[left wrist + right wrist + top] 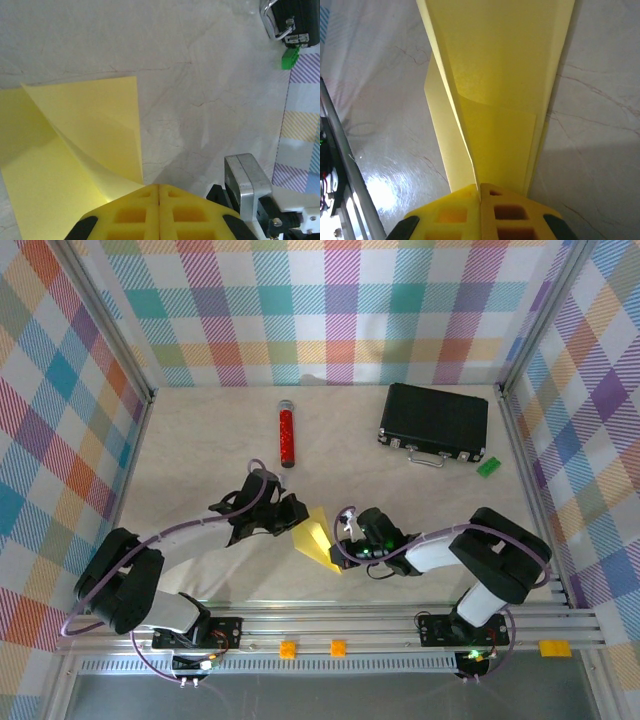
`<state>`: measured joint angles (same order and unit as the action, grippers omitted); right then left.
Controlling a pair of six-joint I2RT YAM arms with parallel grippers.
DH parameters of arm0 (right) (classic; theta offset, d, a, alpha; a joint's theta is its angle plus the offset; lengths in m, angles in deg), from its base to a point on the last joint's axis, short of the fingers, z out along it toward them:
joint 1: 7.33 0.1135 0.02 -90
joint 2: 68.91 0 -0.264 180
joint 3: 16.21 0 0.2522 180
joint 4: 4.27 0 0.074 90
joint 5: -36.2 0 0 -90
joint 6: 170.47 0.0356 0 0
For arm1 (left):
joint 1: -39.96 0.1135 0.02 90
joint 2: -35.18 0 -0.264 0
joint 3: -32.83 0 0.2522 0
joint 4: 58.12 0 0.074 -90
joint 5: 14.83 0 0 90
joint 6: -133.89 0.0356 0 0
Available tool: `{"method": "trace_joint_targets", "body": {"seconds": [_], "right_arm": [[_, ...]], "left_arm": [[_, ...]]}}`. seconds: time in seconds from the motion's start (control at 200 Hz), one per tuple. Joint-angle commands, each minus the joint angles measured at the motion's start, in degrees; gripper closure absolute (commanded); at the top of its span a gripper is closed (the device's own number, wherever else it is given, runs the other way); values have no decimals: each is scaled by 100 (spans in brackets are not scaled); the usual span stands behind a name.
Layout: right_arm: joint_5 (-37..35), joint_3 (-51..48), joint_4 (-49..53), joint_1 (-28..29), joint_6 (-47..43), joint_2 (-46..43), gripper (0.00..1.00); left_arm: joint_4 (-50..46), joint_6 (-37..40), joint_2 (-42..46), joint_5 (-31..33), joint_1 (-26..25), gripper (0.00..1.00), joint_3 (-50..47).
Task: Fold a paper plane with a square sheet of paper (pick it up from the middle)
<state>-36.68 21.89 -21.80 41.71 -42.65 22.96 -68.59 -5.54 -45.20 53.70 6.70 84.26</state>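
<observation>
The yellow sheet of paper (318, 538), already creased, is lying near the front middle of the tabletop (200, 440), between the two arms. The left gripper (158, 186) is closed and empty beside a raised flap. From the left wrist view it seems to be catching no part of that flap. The right gripper (480, 186) is pinching a folded ridge of the sheet, with its pads pressed together around the layers.

The main risk is coming from that single hold. If the right arm is pulling or twisting too hard, the thin paper may be tearing at a crease or slipping out of the right gripper's pinch. If it is pushing towards the left arm, the sheet could be buckling and taking a stray crease, leaving the fold crooked. The flap is also curling rather than lying flat, so pressing it down now might be setting the fold off its line.
</observation>
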Motion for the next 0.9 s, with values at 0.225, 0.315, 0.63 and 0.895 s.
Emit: {"method": "trace_joint_targets", "body": {"seconds": [0.225, 0.315, 0.63, 0.895], "right_arm": [[37, -272, -379, 5, 370, 103, 92], [54, -302, -367, 1, 394, 75, 91], [120, -265, -338, 6, 421, 13, 88], [163, -141, -72, 6, 436, 49, 95]], "left_arm": [[917, -322, -422, -369, -292, 97, -207], [1090, -352, -613, -364, -373, 97, -192], [1198, -309, -1170, -304, -489, 99, -34], [761, -52, -893, -115, -489, 98, 26]]}}
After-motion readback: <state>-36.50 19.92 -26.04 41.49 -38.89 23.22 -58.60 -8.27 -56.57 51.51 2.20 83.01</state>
